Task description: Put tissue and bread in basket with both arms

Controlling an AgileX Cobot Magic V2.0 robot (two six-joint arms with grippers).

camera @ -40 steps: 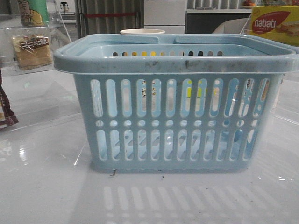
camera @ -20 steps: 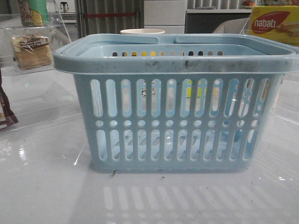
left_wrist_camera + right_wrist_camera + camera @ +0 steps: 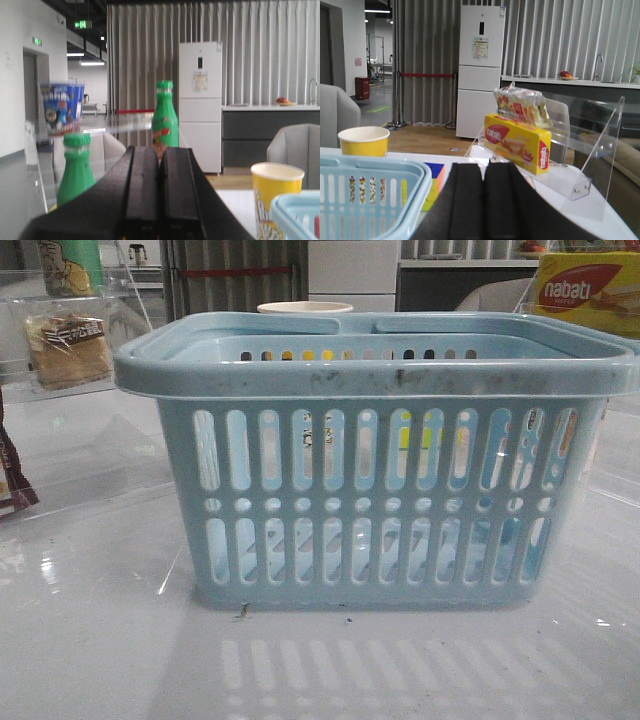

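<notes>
The light-blue basket (image 3: pixel 375 455) stands in the middle of the table in the front view; its corner shows in the left wrist view (image 3: pixel 297 215) and the right wrist view (image 3: pixel 367 200). The bread (image 3: pixel 68 348), tan slices in a clear packet with a dark label, rests on a clear stand at the far left. The tissue is out of view. My left gripper (image 3: pixel 160 150) is shut and empty, left of the basket. My right gripper (image 3: pixel 484 166) is shut and empty, right of the basket. Neither gripper shows in the front view.
A yellow-and-red nabati box (image 3: pixel 588 292) sits far right on a clear stand (image 3: pixel 580 165), with a snack bag (image 3: pixel 520 105) on top of it. A yellow cup (image 3: pixel 364 141) stands behind the basket. Green bottles (image 3: pixel 165 120) and a coloured cube (image 3: pixel 436 182) are nearby. A dark brown packet (image 3: pixel 12 475) is at the left edge.
</notes>
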